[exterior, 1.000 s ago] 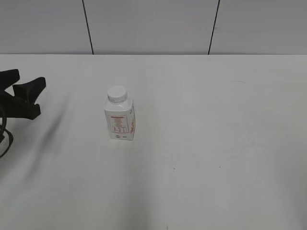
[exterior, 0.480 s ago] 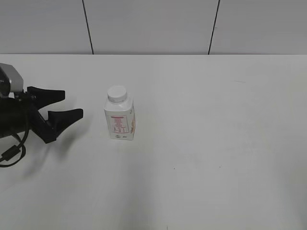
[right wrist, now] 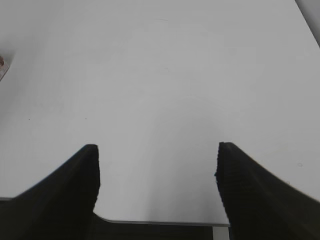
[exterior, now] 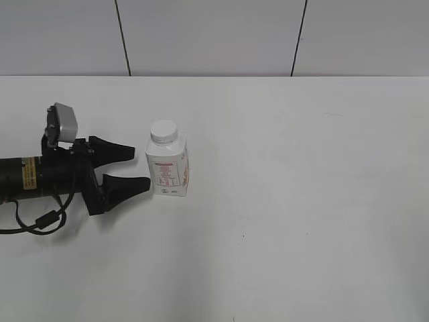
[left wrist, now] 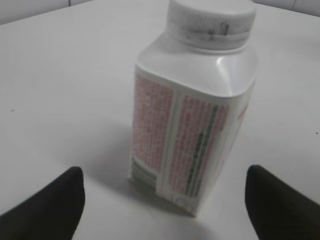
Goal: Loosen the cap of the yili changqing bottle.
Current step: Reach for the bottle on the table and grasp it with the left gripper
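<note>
The yili changqing bottle [exterior: 167, 169], white with pink-red print, stands upright left of the table's middle, its white cap [exterior: 163, 131] on its neck. My left gripper [exterior: 139, 168] is open, its black fingertips just left of the bottle and apart from it. In the left wrist view the bottle [left wrist: 192, 130] fills the middle, with its cap [left wrist: 211, 20] on top, between the two fingertips [left wrist: 162, 182]. My right gripper [right wrist: 157, 150] is open and empty over bare table at the near edge; it does not show in the exterior view.
The white table [exterior: 301, 201] runs back to a grey panelled wall [exterior: 214, 33]. The table's near edge [right wrist: 160, 222] shows in the right wrist view, and a sliver of the bottle shows at that view's left edge [right wrist: 2, 64].
My left arm has moved right across the table, from the left edge to just beside the bottle, with its fingers open. The bottle has not moved.
</note>
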`<action>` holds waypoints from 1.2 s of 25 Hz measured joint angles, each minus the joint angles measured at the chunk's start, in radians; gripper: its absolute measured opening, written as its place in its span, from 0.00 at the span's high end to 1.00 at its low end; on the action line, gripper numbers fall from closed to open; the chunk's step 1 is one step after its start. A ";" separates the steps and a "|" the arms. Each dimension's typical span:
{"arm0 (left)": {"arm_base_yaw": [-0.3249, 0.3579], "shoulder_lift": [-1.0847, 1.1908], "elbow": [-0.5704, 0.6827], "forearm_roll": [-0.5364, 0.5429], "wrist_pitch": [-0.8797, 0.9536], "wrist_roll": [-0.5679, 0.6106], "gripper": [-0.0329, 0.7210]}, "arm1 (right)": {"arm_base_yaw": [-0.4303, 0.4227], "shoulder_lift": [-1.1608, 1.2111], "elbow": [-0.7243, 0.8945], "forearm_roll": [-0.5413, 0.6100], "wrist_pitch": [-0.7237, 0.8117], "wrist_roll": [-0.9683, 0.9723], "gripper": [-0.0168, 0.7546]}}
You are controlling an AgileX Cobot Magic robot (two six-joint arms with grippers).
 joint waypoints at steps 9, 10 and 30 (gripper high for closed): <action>-0.100 0.074 -0.123 -0.045 0.005 -0.023 0.16 | 0.000 0.000 0.000 0.000 0.000 0.000 0.23; -0.104 0.082 -0.134 -0.047 0.004 -0.027 0.16 | 0.000 0.000 0.000 0.000 0.000 0.000 0.23; -0.155 0.088 -0.149 -0.081 0.044 -0.031 0.38 | 0.000 0.027 -0.015 0.000 -0.021 0.000 0.23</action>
